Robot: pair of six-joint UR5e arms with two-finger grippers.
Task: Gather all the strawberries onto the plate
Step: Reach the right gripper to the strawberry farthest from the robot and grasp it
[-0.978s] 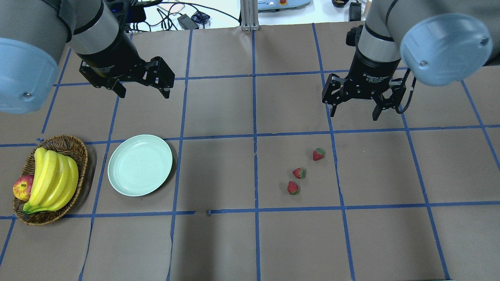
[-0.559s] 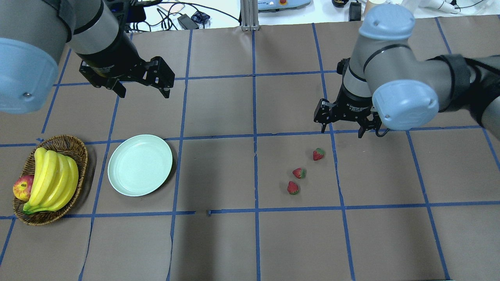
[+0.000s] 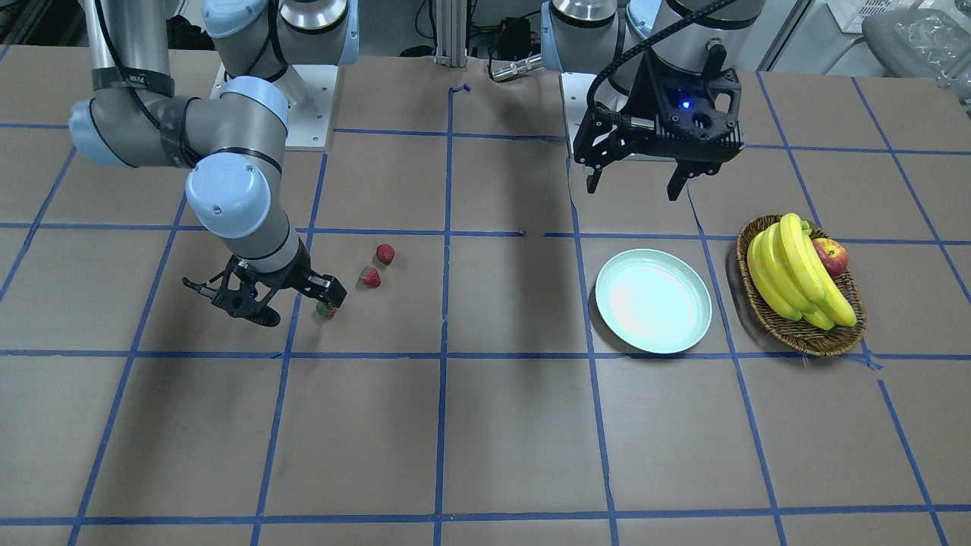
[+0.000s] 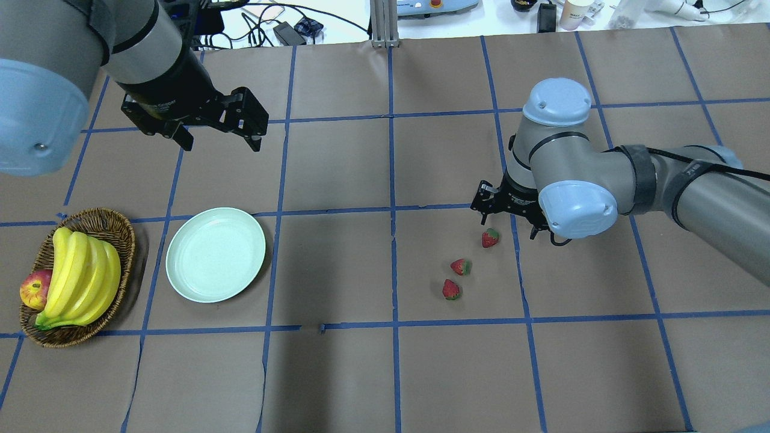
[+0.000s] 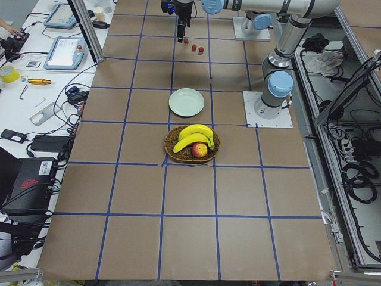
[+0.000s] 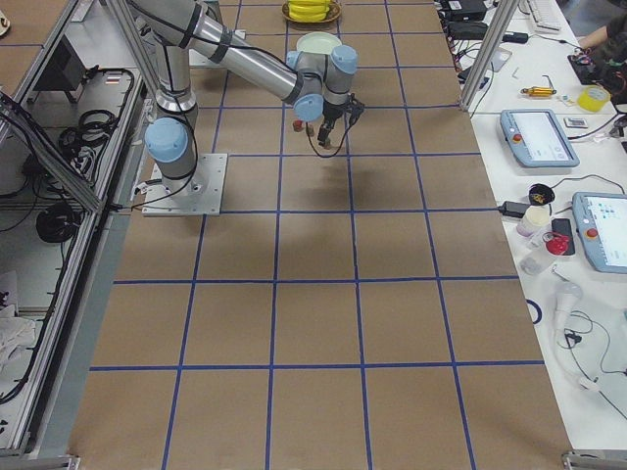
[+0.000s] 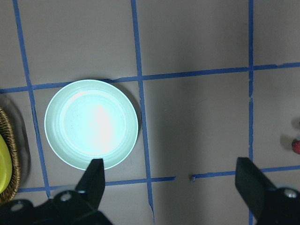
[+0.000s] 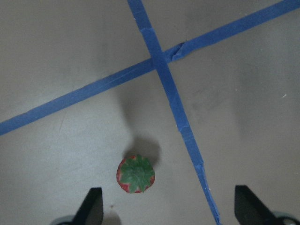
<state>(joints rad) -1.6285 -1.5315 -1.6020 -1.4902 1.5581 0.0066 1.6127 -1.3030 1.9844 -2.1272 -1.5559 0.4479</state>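
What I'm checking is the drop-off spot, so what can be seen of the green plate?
The plate is round, shallow and pale mint green, glossy like plastic, with a raised rim. It lies flat and empty on the brown table, next to the basket but not touching it. Nothing else touches it.

The three strawberries (image 4: 460, 266) are red with green leafy caps, and the plate (image 4: 215, 254) is a glossy pale mint green. The surface (image 4: 337, 373) is dull brown, gridded with blue tape lines (image 4: 392, 168). The basket (image 4: 117, 225) is brown wicker, the bananas (image 4: 84, 270) yellow, the apple (image 4: 35, 288) red and yellow.
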